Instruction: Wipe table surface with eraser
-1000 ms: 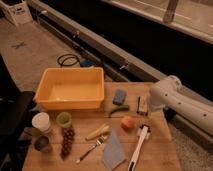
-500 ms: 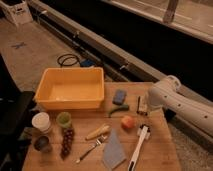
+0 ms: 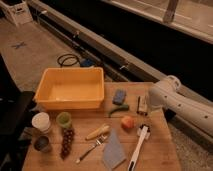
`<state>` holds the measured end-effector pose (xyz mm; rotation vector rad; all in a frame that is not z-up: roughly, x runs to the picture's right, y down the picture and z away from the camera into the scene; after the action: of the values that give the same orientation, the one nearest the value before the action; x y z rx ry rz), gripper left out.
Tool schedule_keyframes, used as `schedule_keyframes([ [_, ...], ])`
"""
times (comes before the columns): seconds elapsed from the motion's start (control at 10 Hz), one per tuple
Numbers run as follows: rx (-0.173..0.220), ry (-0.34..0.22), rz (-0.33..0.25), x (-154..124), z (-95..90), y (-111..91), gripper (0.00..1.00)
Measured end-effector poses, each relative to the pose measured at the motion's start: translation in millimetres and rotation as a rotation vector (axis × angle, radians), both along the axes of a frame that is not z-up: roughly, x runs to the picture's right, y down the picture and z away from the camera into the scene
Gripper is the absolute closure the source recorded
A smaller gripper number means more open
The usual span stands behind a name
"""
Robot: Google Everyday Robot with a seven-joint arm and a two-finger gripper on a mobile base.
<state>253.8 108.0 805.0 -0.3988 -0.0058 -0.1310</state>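
Observation:
The eraser (image 3: pixel 141 105) is a small oblong block with a pale top and dark edges. It lies near the right edge of the light wooden table surface (image 3: pixel 155 150), just right of the blue sponge (image 3: pixel 119 96). My white arm (image 3: pixel 185 105) reaches in from the right. My gripper (image 3: pixel 147 103) is at the arm's end, near the eraser and mostly hidden behind the arm's last link. I cannot tell whether it touches the eraser.
A yellow tub (image 3: pixel 70 89) stands at the back left. In front lie a green pepper (image 3: pixel 119 109), an orange fruit (image 3: pixel 128 122), a white-handled brush (image 3: pixel 139 147), a grey-blue cloth (image 3: pixel 114 150), a fork (image 3: pixel 90 149), grapes (image 3: pixel 66 141) and cups (image 3: pixel 41 121).

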Motion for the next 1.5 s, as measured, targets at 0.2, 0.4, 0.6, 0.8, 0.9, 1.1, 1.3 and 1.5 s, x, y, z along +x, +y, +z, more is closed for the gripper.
schedule_keyframes([
  [0.2, -0.028, 0.049, 0.053, 2.2, 4.9, -1.6, 0.35],
  [0.4, -0.085, 0.121, 0.126, -1.2, 17.1, -5.9, 0.35],
  [0.6, -0.133, 0.158, 0.181, 6.4, 35.8, -11.7, 0.35],
  [0.8, -0.147, 0.16, 0.221, 12.3, 40.6, -11.3, 0.35],
  [0.9, -0.151, 0.146, 0.24, 18.5, 42.7, -11.2, 0.35],
  [1.1, -0.127, 0.051, 0.23, 19.0, 43.9, -17.5, 0.35],
  [1.3, -0.09, -0.074, 0.16, 20.4, 39.8, -28.3, 0.35],
  [1.5, -0.064, -0.113, 0.113, 17.8, 38.3, -38.5, 0.35],
])
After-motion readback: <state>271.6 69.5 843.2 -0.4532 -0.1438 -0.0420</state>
